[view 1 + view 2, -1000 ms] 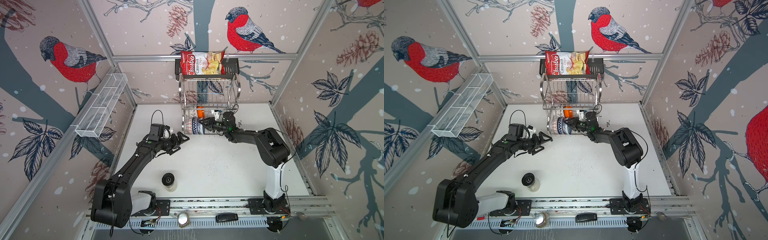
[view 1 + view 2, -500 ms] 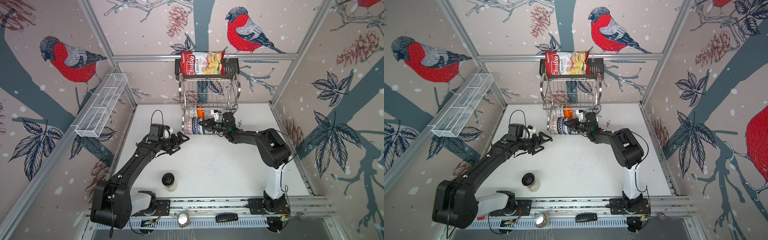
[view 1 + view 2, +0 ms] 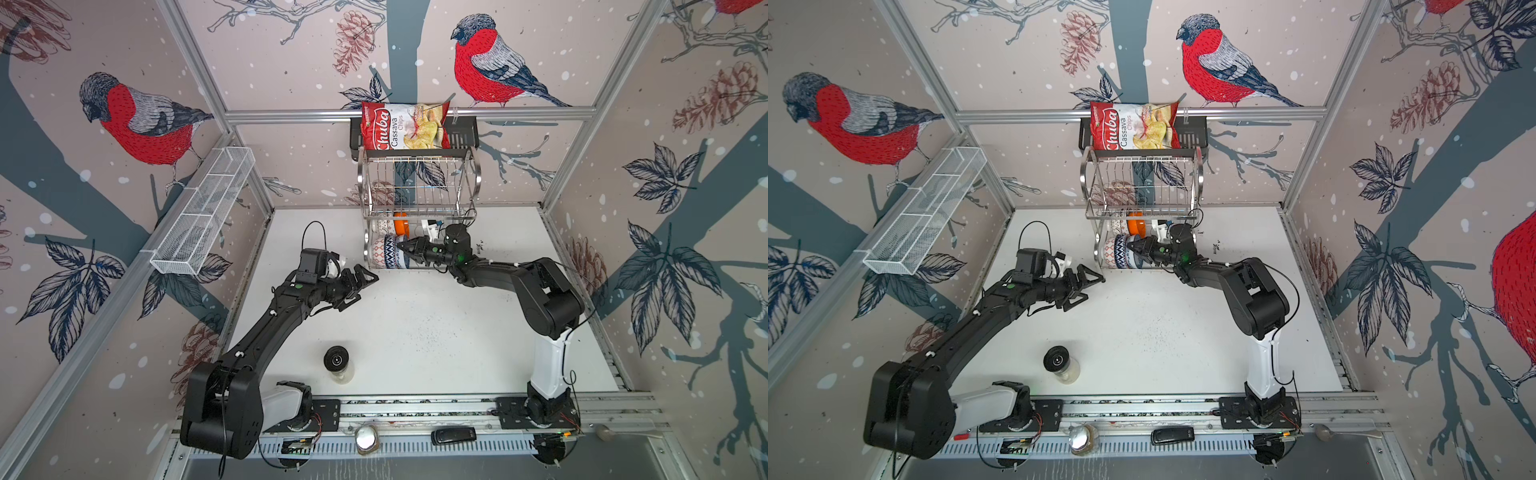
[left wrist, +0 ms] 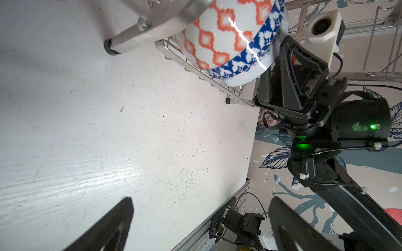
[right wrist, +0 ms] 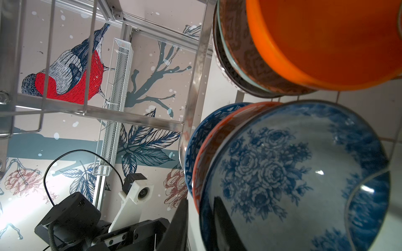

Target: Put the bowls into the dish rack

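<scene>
Right now the blue floral bowl (image 5: 282, 173) stands on edge in the lower tier of the dish rack (image 3: 419, 183), at the back of the counter (image 3: 415, 332). It sits close against a red-orange patterned bowl (image 4: 217, 39). Further back in the same tier I see the plain orange bowl (image 5: 326, 43) beside a brown-patterned bowl (image 5: 237, 54).

My right end effector (image 3: 403, 246) reaches into that tier with its fingers (image 5: 180, 221) narrow, one outside and one inside the floral bowl's rim. I cannot tell whether they pinch it.

My left end effector (image 3: 362, 289) hangs spread wide above the counter, just left of the rack, holding nothing.

A black-lidded jar (image 3: 337, 361) stands nearer the arm bases, and a chips bag (image 3: 405, 126) sits in a black basket (image 3: 461, 133) above the rack.
</scene>
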Robot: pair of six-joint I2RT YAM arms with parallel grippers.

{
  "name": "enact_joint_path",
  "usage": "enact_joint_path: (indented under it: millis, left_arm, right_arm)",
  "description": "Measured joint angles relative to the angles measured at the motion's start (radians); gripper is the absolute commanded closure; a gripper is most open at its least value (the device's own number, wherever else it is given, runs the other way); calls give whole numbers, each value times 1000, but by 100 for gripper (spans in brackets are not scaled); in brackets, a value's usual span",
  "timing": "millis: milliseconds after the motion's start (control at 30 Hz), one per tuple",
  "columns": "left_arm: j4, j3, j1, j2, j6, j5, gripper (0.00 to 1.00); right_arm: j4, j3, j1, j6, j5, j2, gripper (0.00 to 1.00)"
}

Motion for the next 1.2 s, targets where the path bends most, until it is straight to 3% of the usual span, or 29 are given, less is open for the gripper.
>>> enact_joint_path:
  millis: [733,1200]
  left_arm:
    - [21,5,-1,8,-15,0,3]
    - [48,51,7,-78,-14,-76,3]
  right_arm:
    - [-10,-100,-33,-2,9,-136,63]
    - [-116,-242,-101,-82,31,-335,48]
